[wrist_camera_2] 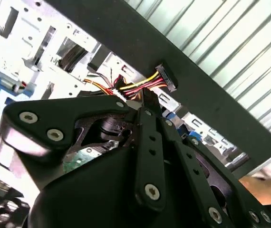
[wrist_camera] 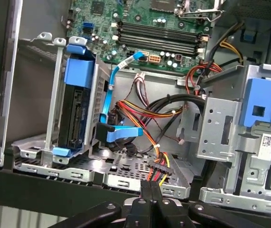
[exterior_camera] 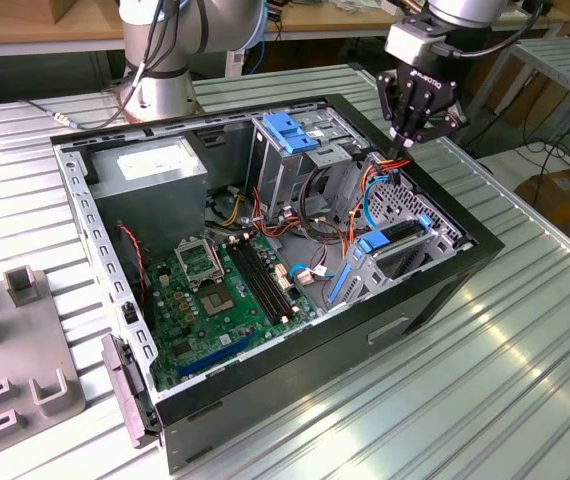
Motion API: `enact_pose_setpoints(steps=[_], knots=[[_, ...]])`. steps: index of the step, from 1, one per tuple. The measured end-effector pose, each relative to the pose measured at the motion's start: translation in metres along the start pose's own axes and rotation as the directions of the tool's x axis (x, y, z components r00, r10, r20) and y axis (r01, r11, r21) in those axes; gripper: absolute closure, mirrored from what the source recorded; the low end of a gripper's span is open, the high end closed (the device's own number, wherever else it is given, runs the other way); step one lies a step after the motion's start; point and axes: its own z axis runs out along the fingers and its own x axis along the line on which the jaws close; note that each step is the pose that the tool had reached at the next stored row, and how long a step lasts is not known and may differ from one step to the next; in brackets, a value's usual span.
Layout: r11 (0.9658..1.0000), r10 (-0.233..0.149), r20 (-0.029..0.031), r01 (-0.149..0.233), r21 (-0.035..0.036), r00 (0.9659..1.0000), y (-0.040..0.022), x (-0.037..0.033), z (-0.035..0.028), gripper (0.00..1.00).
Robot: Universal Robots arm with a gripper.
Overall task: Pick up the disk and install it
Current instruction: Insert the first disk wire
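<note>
Hovering at the edge of the computer case [exterior_camera: 405, 320]
The jaws were pinched shut on the power cable [wrist_camera: 158, 165], beside the cage [wrist_camera: 40, 151] holding the disk [wrist_camera: 76, 114] upright.

Exterior view was bright w/ even overhead light; glare streaks ran across the ribbed metal table [exterior_camera: 525, 330]. Inside of the case [exterior_camera: 295, 395] sat in soft shadow. Second wrist view blew out to white on sheet metal, w/ the gripper [wrist_camera_2: 147, 97] dark & underexposed. First wrist view was evenly lit, w/ mild edge distortion.
</note>
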Motion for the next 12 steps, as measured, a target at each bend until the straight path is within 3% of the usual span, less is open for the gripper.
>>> enact_pose_setpoints(steps=[2,5,8,12], knots=[[0.999,-0.044,0.0012,0.044,0.0042,0.999,0.0,0.0,0.0001,0.89],[0.9948,-0.1,0.0006,0.1,0.0175,0.995,0.0,0.0001,0.0004,0.89],[0.9897,-0.139,-0.0019,0.139,0.0308,0.9902,0.0,0.0,0.0008,0.89],[0.9817,-0.186,-0.0038,0.186,0.0392,0.9825,-0.0001,0.0,0.0014,0.89]])
